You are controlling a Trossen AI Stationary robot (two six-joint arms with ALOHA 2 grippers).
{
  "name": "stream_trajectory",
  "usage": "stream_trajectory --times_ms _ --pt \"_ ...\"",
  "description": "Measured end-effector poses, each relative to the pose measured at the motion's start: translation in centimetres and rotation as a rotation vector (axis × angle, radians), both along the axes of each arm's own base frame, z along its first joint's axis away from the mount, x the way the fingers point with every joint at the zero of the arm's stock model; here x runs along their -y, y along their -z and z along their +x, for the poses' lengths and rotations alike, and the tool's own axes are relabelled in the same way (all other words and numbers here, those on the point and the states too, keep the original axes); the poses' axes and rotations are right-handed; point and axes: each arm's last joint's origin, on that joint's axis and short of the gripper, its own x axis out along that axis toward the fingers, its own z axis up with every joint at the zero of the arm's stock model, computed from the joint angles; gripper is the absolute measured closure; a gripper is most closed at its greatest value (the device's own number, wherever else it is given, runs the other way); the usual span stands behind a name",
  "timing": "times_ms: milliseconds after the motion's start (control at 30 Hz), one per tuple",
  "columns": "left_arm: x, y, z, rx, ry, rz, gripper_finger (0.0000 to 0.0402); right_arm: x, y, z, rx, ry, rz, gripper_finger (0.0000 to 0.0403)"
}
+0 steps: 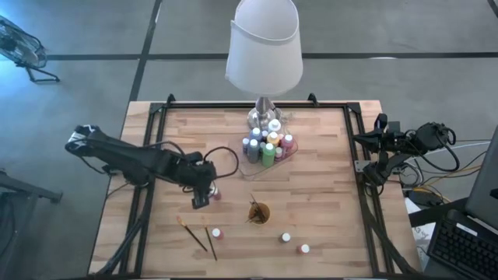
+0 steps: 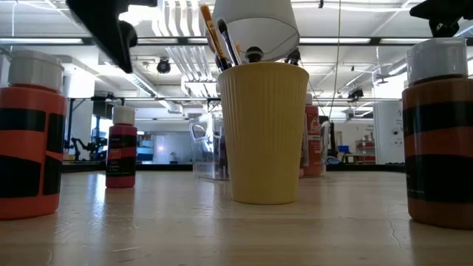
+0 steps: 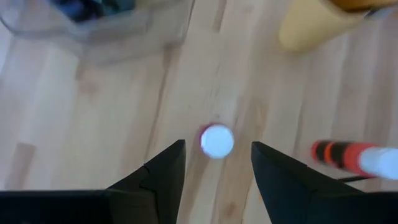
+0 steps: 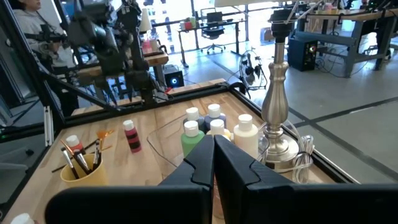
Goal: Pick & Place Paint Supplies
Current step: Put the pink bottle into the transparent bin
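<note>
A small magenta bottle with a white cap (image 1: 215, 193) (image 2: 121, 148) (image 3: 216, 140) stands upright on the wooden table, left of the orange cup. My left gripper (image 1: 201, 200) (image 3: 217, 145) hangs open above it, one finger on each side of the cap in the wrist view, well clear of it in the low view. Several bottles (image 1: 267, 145) stand in the clear tray. Three more bottles (image 1: 215, 232) (image 1: 285, 237) (image 1: 303, 249) stand near the near edge. Two brushes (image 1: 199, 235) lie flat on the table; others stick out of the cup. My right gripper (image 4: 214, 140) waits shut at the right edge.
The orange cup (image 1: 258, 211) (image 2: 264, 133) stands right of the magenta bottle. The clear tray (image 1: 250, 171) sits at the table's middle, with a lamp (image 1: 264, 47) on its far side. Bare wood lies between the tray and my left gripper.
</note>
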Motion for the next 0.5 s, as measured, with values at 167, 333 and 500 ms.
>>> stream_trajectory --times_ms 167,333,500 --pt "0.0 2.3 -0.1 -0.019 0.002 -0.014 0.0213 0.0 0.0 0.0 0.0 0.0 0.0 0.0394" --pt "0.0 3.5 -0.1 -0.019 0.011 -0.01 0.0213 0.0 0.0 0.0 0.0 0.0 0.0 0.0394" --pt "0.0 3.5 0.0 -0.009 0.011 -0.013 0.0213 0.0 0.0 0.0 0.0 0.0 0.0 0.0394"
